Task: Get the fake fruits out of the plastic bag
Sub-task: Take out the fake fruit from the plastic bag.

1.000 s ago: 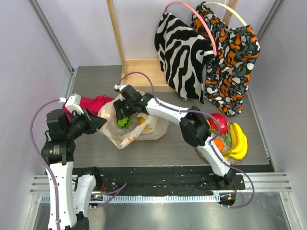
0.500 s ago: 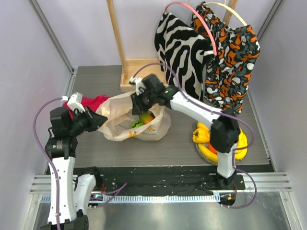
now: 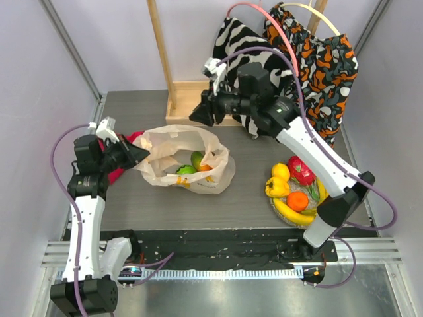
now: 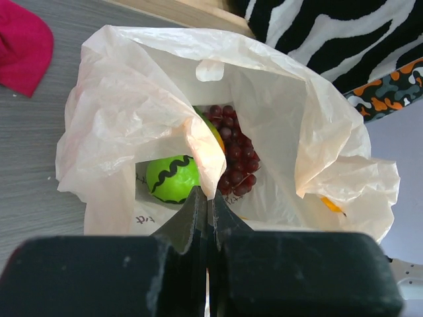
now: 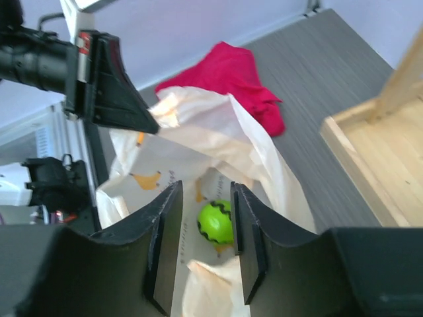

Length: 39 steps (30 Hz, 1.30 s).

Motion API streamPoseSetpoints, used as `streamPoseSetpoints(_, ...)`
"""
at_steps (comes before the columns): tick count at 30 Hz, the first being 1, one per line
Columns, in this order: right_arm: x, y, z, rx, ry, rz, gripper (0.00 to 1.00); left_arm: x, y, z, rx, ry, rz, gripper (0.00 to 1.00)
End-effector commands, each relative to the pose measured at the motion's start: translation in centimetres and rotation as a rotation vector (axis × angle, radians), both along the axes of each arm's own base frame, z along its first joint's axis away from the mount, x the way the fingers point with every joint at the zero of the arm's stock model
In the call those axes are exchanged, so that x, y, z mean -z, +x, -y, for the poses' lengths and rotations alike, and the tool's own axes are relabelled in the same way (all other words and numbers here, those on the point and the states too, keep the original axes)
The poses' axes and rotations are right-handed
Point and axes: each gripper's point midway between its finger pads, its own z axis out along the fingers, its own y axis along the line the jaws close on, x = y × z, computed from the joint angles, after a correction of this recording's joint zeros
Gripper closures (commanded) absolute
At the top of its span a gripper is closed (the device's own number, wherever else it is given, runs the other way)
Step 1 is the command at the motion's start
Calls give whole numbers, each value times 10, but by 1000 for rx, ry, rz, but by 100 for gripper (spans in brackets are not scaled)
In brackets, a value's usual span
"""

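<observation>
Item, plastic bag (image 3: 185, 162): rim pinched in my left fingers (image 4: 188, 218), right fingers (image 5: 165, 251) narrow, empty above; risk, thin film slips and mouth collapses over green fruit (image 4: 172, 179).

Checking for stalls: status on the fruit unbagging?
Left gripper shut on bag rim. Right gripper open, empty, raised clear of bag. Green fruit, grapes in bag. Nothing in the way.

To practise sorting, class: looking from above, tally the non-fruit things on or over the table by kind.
Robot arms: 2
Plastic bag: 1
Red cloth: 1
Hanging garments: 2
Plate: 1
Wooden frame: 1
Total: 8
</observation>
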Motion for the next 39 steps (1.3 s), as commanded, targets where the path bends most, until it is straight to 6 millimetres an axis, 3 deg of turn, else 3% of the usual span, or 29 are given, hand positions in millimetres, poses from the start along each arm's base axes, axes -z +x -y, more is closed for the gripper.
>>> streamPoseSetpoints(1,22,-3,18,31,-95,46,56,-25,-4,13,52,-36,74,100)
streamPoseSetpoints(4,50,-18,-13,-36,-150,56,55,-6,-21,14,48,-42,-1,100)
streamPoseSetpoints(5,74,-13,-24,-42,-205,60,56,-3,-24,14,46,-40,-12,100)
streamPoseSetpoints(6,86,-26,-38,-82,-227,64,56,3,-28,14,43,-43,-33,100)
streamPoseSetpoints(8,142,-28,-48,-66,-354,36,56,4,-34,15,39,-43,-39,100)
streamPoseSetpoints(9,159,-41,-53,-92,-386,15,56,3,-36,14,34,-37,-36,100)
streamPoseSetpoints(10,188,-54,-48,-120,-445,-35,56,4,-37,13,30,-30,-31,100)
streamPoseSetpoints(12,203,-81,-44,-197,-474,-54,57,4,-40,11,26,-11,-18,100)
streamPoseSetpoints(13,224,-95,-32,-231,-531,-80,57,5,-40,11,25,-5,-14,100)
streamPoseSetpoints(16,244,-120,-10,-315,-608,-122,56,9,-42,9,13,7,1,100)
streamPoseSetpoints(18,248,-123,-1,-306,-632,-112,55,12,-44,10,13,1,2,100)
streamPoseSetpoints(20,242,-115,-5,-267,-616,-61,52,19,-47,12,23,-12,-12,100)
streamPoseSetpoints(27,212,-42,-38,5,-542,88,36,27,-62,12,17,2,-28,100)
streamPoseSetpoints(28,226,-38,-43,2,-565,79,34,26,-63,11,15,4,-28,100)
streamPoseSetpoints(31,236,-21,-51,24,-585,93,28,23,-62,11,15,8,-22,100)
streamPoseSetpoints(32,254,-17,-53,33,-610,63,25,23,-61,11,13,8,-21,100)
streamPoseSetpoints(36,279,15,-49,96,-639,16,18,18,-56,9,9,14,-2,100)
streamPoseSetpoints(39,298,19,-45,93,-688,1,14,14,-56,7,3,17,8,100)
